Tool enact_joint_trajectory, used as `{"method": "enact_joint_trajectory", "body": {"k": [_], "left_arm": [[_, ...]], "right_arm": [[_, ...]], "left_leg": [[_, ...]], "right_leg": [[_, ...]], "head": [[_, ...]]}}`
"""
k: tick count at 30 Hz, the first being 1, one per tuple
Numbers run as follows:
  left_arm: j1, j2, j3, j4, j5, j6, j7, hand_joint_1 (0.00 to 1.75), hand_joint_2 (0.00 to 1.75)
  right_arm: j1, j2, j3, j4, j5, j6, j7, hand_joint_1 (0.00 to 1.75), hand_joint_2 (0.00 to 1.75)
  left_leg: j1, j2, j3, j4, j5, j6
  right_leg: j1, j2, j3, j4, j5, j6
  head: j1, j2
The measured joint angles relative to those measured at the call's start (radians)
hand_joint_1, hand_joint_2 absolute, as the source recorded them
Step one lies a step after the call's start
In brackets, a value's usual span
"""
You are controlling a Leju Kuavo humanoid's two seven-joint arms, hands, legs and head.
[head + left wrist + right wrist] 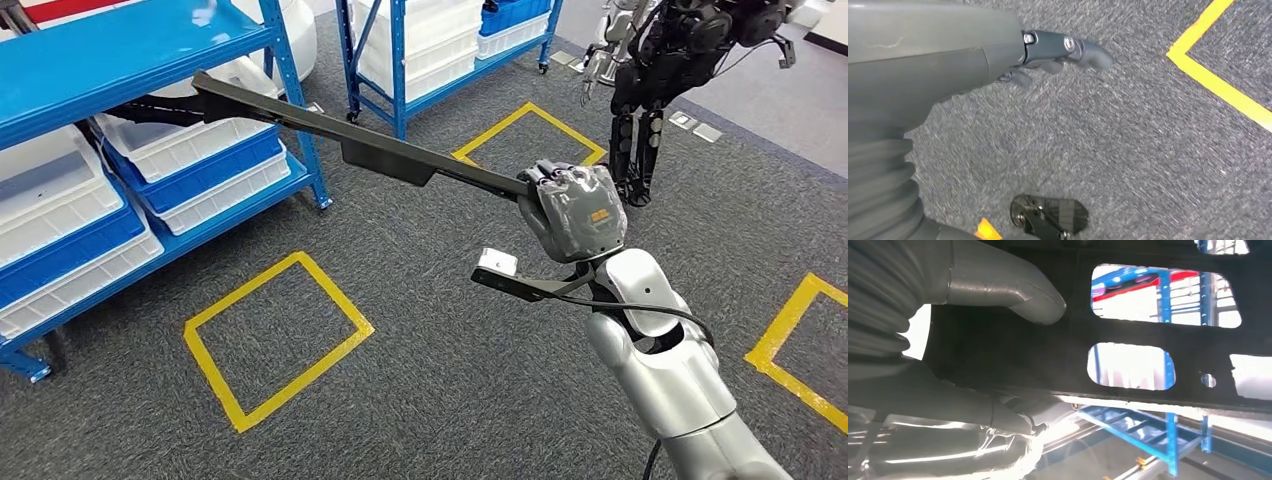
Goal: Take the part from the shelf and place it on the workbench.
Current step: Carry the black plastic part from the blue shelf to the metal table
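Over on the left, the blue shelf [120, 50] is carrying stacks of white and blue bins [190, 160], and the far end of the long black part [330, 130] is held up in the air in front of the shelf's edge, just above those bins and beside a blue upright post. The part is stretching out over the grey carpet [450, 360], crossing above a yellow taped square [275, 340] on the floor. Behind it, a second blue rack [430, 50] with white bins is standing farther back. The right hand [572, 210] is gripping the near end of the part, thumb [1013, 290] over one face and fingers wrapping the other; in the right wrist view the part shows rectangular cut-outs. Off to the right, another dark robot [680, 60] is standing on the carpet. The left hand [1048, 55] is hanging over the carpet near a yellow tape line, fingers loosely apart and holding nothing.
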Motion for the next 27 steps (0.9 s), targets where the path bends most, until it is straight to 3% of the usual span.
{"method": "enact_joint_trajectory", "body": {"k": [1,2,4,5,6,8,9,10,12,13,14,17,19,21,23,24,25,27], "left_arm": [[0.000,-0.001,0.000,0.000,0.000,0.000,0.000,0.00,1.75],[-0.001,-0.002,0.000,0.000,0.001,0.000,0.000,0.00,1.75],[-0.002,-0.002,0.000,0.000,0.002,0.000,0.000,0.00,1.75],[-0.002,-0.002,0.000,0.000,0.002,0.000,0.000,0.00,1.75],[-0.001,-0.002,0.000,0.000,0.002,0.000,0.000,0.00,1.75],[0.000,-0.002,0.000,0.000,0.002,0.000,0.000,0.00,1.75],[0.001,-0.002,0.000,0.000,0.002,0.000,0.000,0.00,1.75],[0.000,-0.003,0.000,0.000,0.002,0.000,0.000,0.00,1.75],[0.000,0.001,0.000,0.000,0.002,0.000,0.000,0.00,1.75],[-0.001,0.004,0.000,0.000,0.002,0.000,0.000,0.00,1.75],[-0.001,0.006,0.000,0.000,0.003,0.001,-0.001,0.00,1.75],[-0.002,0.001,0.000,0.000,0.003,0.001,-0.002,0.00,1.75],[-0.001,-0.003,0.000,0.000,0.003,0.001,-0.003,0.00,1.75],[0.000,-0.005,0.000,0.000,0.002,0.000,-0.005,0.00,1.75],[0.003,-0.006,0.000,0.000,0.002,0.000,-0.006,0.00,1.75],[0.004,-0.006,0.000,0.000,0.002,0.000,-0.005,0.00,1.75],[0.005,-0.006,0.000,0.000,0.002,0.000,-0.004,0.00,1.75],[0.005,-0.004,0.000,0.000,0.000,0.000,-0.001,0.00,1.75]], "right_arm": [[-0.001,-0.001,-0.001,0.000,0.000,0.000,0.000,1.75,1.75],[0.000,-0.002,-0.003,0.000,0.000,0.000,0.000,1.75,1.75],[-0.002,-0.004,-0.006,-0.001,0.000,0.000,0.000,1.75,1.75],[-0.003,-0.004,-0.006,-0.001,0.000,0.000,0.000,1.75,1.75],[-0.004,-0.003,-0.006,-0.001,0.000,0.000,0.000,1.75,1.75],[-0.002,-0.003,-0.005,-0.001,0.000,0.000,0.000,1.75,1.75],[-0.001,-0.003,-0.006,-0.001,0.002,0.000,0.000,1.75,1.75],[-0.001,-0.003,-0.006,-0.001,0.004,0.000,0.000,1.75,1.75],[-0.001,-0.002,-0.005,-0.001,0.010,0.000,0.001,1.75,1.75],[0.000,0.000,-0.005,-0.002,0.012,0.000,0.001,1.75,1.75],[0.000,0.002,-0.005,-0.002,0.014,0.000,0.002,1.75,1.75],[0.004,0.001,-0.008,-0.003,0.016,0.000,0.006,1.75,1.75],[0.002,-0.001,-0.010,-0.005,0.018,-0.001,0.006,1.75,1.75],[0.000,-0.002,-0.011,-0.007,0.020,-0.001,0.006,1.75,1.75],[0.000,-0.003,-0.011,-0.007,0.020,-0.001,0.006,1.75,1.75],[0.001,-0.005,-0.011,-0.007,0.020,-0.001,0.006,1.75,1.75],[0.001,-0.007,-0.013,-0.007,0.020,-0.002,0.006,1.75,1.75],[0.001,-0.009,-0.015,-0.006,0.023,-0.005,0.007,1.75,1.75]], "left_leg": [[-0.003,0.013,0.002,-0.006,0.003,0.002],[-0.004,0.027,0.005,-0.016,0.009,0.007],[-0.001,0.056,0.013,-0.035,0.022,0.018],[0.000,0.072,0.015,-0.041,0.025,0.021],[0.000,0.086,0.016,-0.043,0.026,0.022],[0.002,0.117,0.016,-0.044,0.026,0.021],[0.005,0.131,0.017,-0.044,0.025,0.017],[0.010,0.145,0.019,-0.042,0.022,0.010],[0.017,0.169,0.022,-0.037,0.013,-0.016],[0.017,0.179,0.024,-0.034,0.007,-0.029],[0.017,0.187,0.025,-0.033,0.005,-0.039],[0.026,0.203,0.033,-0.040,0.006,-0.054],[0.034,0.163,0.017,0.004,-0.032,-0.051],[0.026,0.107,-0.045,0.133,-0.102,-0.036],[0.009,0.089,-0.117,0.258,-0.139,-0.015],[-0.001,0.085,-0.134,0.274,-0.130,0.000],[-0.012,0.079,-0.132,0.252,-0.102,0.016],[-0.033,0.035,-0.086,0.132,-0.022,0.053]], "right_leg": [[-0.001,0.012,-0.005,-0.003,0.006,0.008],[-0.002,0.004,-0.012,-0.002,0.007,0.015],[0.000,-0.050,-0.038,0.039,-0.013,0.020],[-0.003,-0.086,-0.064,0.091,-0.038,0.020],[-0.005,-0.104,-0.094,0.155,-0.064,0.022],[-0.018,-0.115,-0.139,0.255,-0.095,0.034],[-0.028,-0.119,-0.135,0.254,-0.090,0.046],[-0.039,-0.128,-0.110,0.213,-0.072,0.062],[-0.057,-0.171,-0.033,0.083,-0.034,0.097],[-0.060,-0.187,-0.008,0.037,-0.023,0.101],[-0.059,-0.194,0.002,0.016,-0.021,0.094],[-0.048,-0.161,-0.008,0.017,-0.020,0.052],[-0.040,-0.135,-0.010,0.017,-0.017,0.033],[-0.029,-0.111,-0.010,0.016,-0.015,0.019],[-0.012,-0.082,-0.010,0.016,-0.015,0.006],[-0.003,-0.066,-0.009,0.016,-0.014,0.002],[0.004,-0.051,-0.008,0.016,-0.013,-0.002],[0.014,-0.020,-0.006,0.016,-0.011,-0.007]], "head": [[0.000,0.000],[-0.001,0.000],[0.006,0.000],[0.010,0.000],[0.015,0.000],[0.018,0.000],[0.018,0.000],[0.018,0.000],[0.021,0.000],[0.020,0.000],[0.018,0.000],[0.006,0.000],[0.001,0.000],[-0.004,0.000],[-0.006,0.000],[-0.006,0.000],[-0.005,0.000],[-0.005,0.000]]}}
